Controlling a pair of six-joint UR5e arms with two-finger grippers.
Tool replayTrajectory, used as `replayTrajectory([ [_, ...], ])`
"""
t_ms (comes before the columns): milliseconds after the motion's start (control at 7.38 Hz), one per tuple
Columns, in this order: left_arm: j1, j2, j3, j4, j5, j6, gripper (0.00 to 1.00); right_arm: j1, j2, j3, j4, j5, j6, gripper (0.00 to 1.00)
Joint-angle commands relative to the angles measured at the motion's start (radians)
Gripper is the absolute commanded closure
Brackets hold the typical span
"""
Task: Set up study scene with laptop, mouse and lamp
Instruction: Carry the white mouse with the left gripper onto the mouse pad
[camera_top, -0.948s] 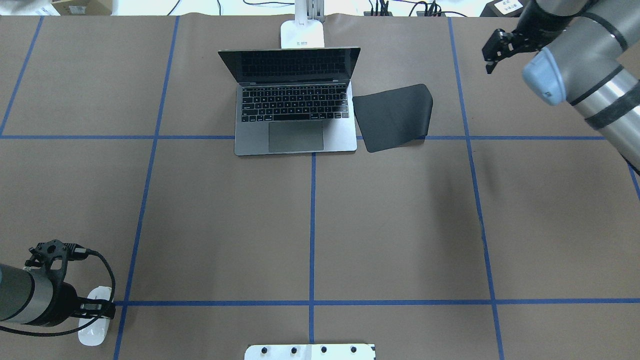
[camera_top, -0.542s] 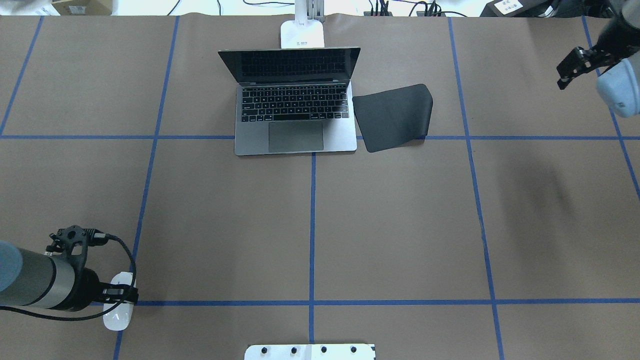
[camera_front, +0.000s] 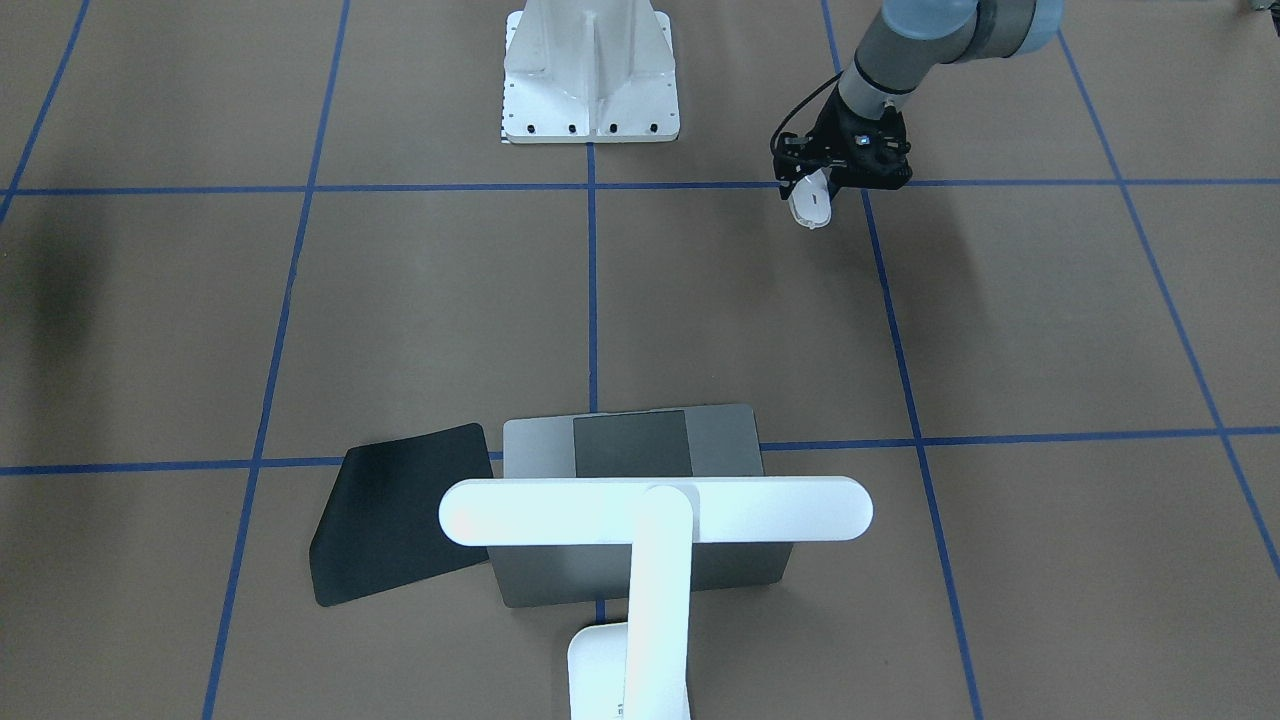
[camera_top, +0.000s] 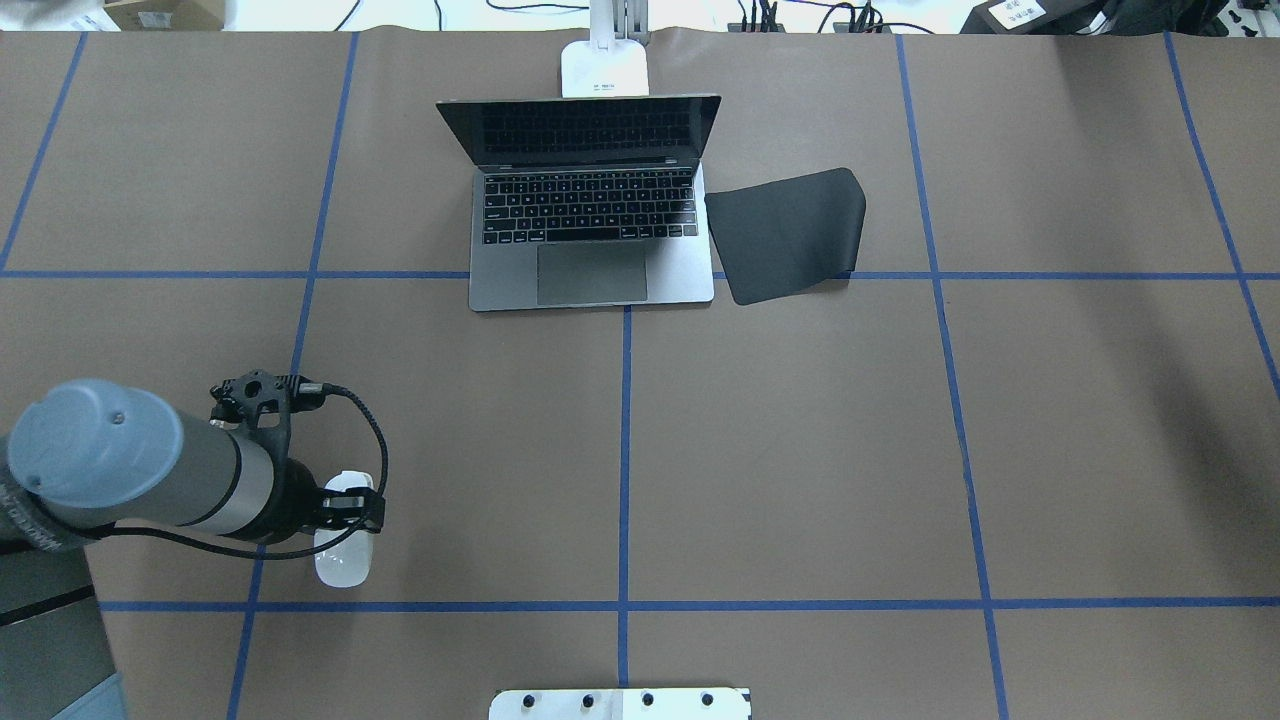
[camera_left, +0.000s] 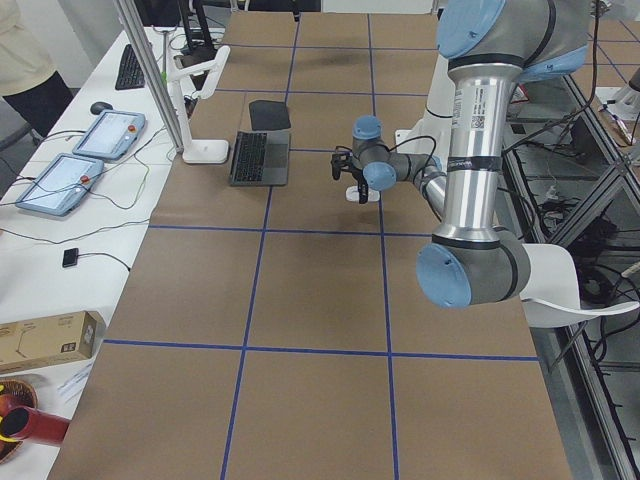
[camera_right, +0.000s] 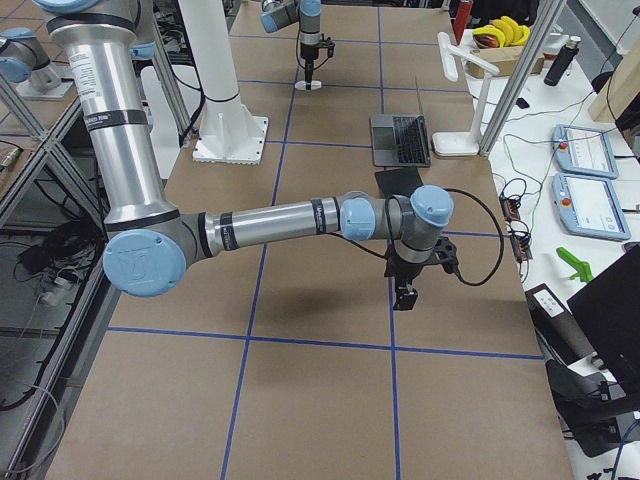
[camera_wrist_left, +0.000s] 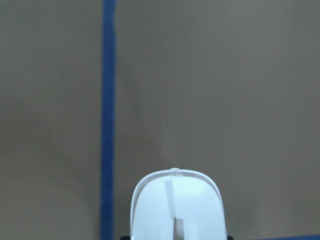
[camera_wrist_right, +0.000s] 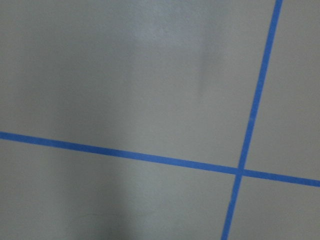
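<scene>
Brown paper (camera_top: 800, 450) lined with blue tape is laid over the counter (camera_top: 1100, 150). The glossy white mouse (camera_top: 344, 568) is clamped by the left jaws; the right jaws are empty, and whether they are open or closed cannot be told.

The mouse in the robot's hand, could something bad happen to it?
Maybe two things. The left gripper pinches the mouse toward one end, and much of its smooth white shell sticks out, so it might slip and fall on the table. Also, the black mat lies right beside the open laptop, so setting the mouse down there could bump the laptop if the arm goes a little off.
</scene>
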Motion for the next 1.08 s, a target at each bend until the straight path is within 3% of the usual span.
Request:
replayTrajectory([
  [0, -0.029, -0.211, 0.007, 0.213, -0.001, 0.000, 0.72, 0.053, -0.072, -0.001, 0.003, 0.001, -0.124, 0.00],
  [271, -0.069, -0.334, 0.056, 0.231, 0.008, 0.000, 0.72, 0.063, -0.101, 0.010, 0.022, -0.001, -0.152, 0.00],
  [542, -0.080, -0.466, 0.153, 0.228, 0.053, -0.001, 0.73, 0.063, -0.184, -0.002, 0.183, -0.036, -0.139, 0.00],
  [948, -0.082, -0.638, 0.309, 0.217, 0.128, -0.012, 0.73, 0.063, -0.190, -0.033, 0.187, -0.061, -0.136, 0.00],
])
